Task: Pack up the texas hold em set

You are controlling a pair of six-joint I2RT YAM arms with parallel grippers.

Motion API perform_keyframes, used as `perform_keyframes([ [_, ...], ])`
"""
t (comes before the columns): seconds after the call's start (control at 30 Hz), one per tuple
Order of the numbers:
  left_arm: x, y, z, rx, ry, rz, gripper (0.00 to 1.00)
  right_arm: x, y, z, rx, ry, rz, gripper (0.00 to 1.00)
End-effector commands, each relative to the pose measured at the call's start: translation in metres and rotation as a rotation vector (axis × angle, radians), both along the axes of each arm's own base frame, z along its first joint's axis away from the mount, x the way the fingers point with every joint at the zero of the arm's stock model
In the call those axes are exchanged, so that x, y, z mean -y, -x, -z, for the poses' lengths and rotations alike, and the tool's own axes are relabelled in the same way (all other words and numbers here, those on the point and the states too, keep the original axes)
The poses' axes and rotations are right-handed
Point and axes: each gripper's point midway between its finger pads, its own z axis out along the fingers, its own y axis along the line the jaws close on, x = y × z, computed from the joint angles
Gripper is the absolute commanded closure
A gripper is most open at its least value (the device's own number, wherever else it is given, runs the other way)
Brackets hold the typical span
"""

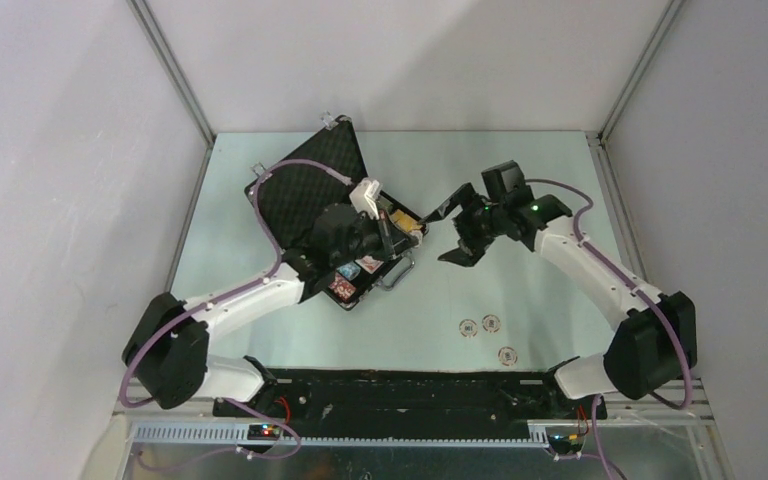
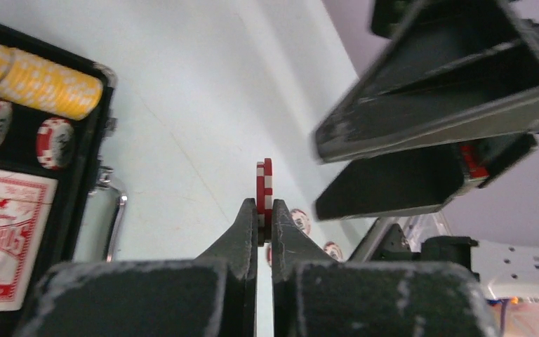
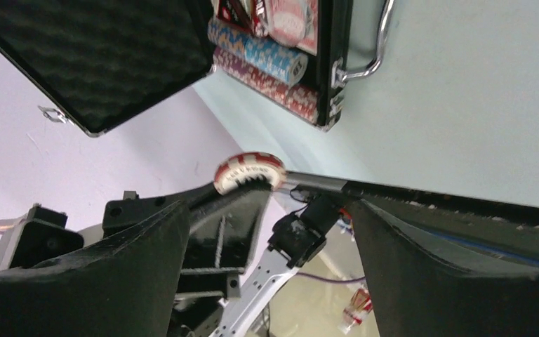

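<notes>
Red chip pinched in the left gripper [image 2: 264,210], with the right gripper [image 1: 458,238] spread wide beside it.
The left gripper's jaws are clenched edge-on around a red-and-white chip [image 2: 264,184], held above the table [image 1: 520,160] just off the silver handle [image 2: 109,217]. The right gripper hangs close at its three o'clock, released, gripping nothing. The black case [image 1: 305,195] lies open at ten o'clock on the table, foam lid tilted back – yellow chips [image 2: 42,81], blue chips [image 3: 270,56] and a red card deck [image 2: 7,232] sit inside. Three loose chips [image 1: 491,322] lie at five o'clock, well apart from the case.
</notes>
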Motion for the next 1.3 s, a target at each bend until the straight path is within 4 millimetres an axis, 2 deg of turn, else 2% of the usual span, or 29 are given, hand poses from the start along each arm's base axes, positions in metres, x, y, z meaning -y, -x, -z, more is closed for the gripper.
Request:
perform_keyframes([
  [0.0,-0.016,-0.025,0.017,-0.044,-0.109,-0.062,1.00,0.048,-0.005,-0.002,0.064,0.106,0.038,0.10],
  [0.03,-0.019,-0.029,0.018,-0.061,-0.138,-0.059,1.00,0.059,0.000,0.004,0.041,0.139,0.041,0.09],
  [0.1,-0.022,-0.037,0.038,-0.100,-0.238,-0.045,1.00,0.082,0.001,0.007,0.058,0.196,0.047,0.08],
  [0.2,-0.034,-0.053,0.055,-0.098,-0.410,-0.064,1.00,0.112,0.000,0.007,0.109,0.260,0.057,0.09],
  [0.37,-0.057,-0.078,0.085,-0.111,-0.732,-0.051,1.00,0.133,-0.003,0.010,0.124,0.268,0.069,0.10],
  [0.53,-0.065,-0.093,0.094,-0.071,-0.830,-0.056,1.00,0.137,-0.010,0.013,0.123,0.249,0.064,0.11],
  [0.9,-0.063,-0.105,0.104,-0.023,-0.904,-0.002,1.00,0.137,-0.016,0.018,0.117,0.238,0.053,0.13],
  [1.27,-0.045,-0.113,0.107,0.009,-0.913,0.055,1.00,0.140,-0.017,0.021,0.111,0.239,0.051,0.14],
])
